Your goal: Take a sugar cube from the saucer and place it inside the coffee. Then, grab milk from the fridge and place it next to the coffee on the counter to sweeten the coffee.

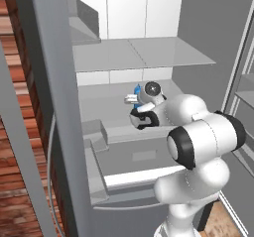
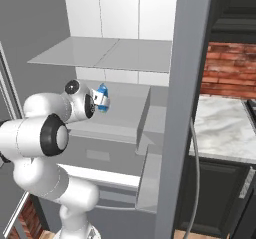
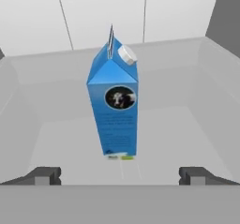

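Milk (image 3: 114, 106) stands alone mid-shelf in the fridge (image 2: 115, 58); I see bare shelf floor on both sides. My hand (image 3: 120, 176) is spread wider than the carton, nothing between them. Shelf above caps headroom.

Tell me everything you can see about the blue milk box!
The milk is a tall bright blue carton with a pointed folded top, a white round cap on the slope and a dark round picture on its front. It looks like smooth cardboard. It stands upright on a pale fridge shelf, with the open gripper just short of it, not touching.
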Robot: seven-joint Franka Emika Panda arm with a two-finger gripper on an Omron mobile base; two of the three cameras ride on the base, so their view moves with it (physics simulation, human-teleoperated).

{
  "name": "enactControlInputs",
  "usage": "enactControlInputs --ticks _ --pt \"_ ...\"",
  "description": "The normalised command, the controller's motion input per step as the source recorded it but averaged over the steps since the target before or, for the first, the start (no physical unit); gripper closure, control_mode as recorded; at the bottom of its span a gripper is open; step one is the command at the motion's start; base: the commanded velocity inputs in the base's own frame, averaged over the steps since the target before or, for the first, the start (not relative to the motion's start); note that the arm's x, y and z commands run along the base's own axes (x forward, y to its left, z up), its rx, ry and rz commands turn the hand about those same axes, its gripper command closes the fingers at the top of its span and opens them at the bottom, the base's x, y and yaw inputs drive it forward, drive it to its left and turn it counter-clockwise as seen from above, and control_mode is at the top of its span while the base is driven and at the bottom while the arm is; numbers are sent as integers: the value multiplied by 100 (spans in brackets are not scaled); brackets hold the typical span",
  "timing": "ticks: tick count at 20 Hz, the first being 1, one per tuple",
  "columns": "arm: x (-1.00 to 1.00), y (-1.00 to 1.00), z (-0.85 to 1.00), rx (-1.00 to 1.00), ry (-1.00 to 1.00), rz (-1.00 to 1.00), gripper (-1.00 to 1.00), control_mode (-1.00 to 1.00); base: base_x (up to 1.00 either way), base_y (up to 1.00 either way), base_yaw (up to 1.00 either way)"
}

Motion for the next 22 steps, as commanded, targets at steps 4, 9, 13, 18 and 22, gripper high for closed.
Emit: enactControlInputs --ticks 4,9,13,18,22 --pt "36 0 -12 0 0 0 -100 -100 0 0 0" --pt "37 0 -13 0 0 0 -100 -100 0 0 0" --pt "33 0 -12 0 0 0 -100 -100 0 0 0" --pt "31 4 -12 0 0 0 -100 -100 0 0 0" --pt "29 8 -11 0 0 0 -100 -100 0 0 0"
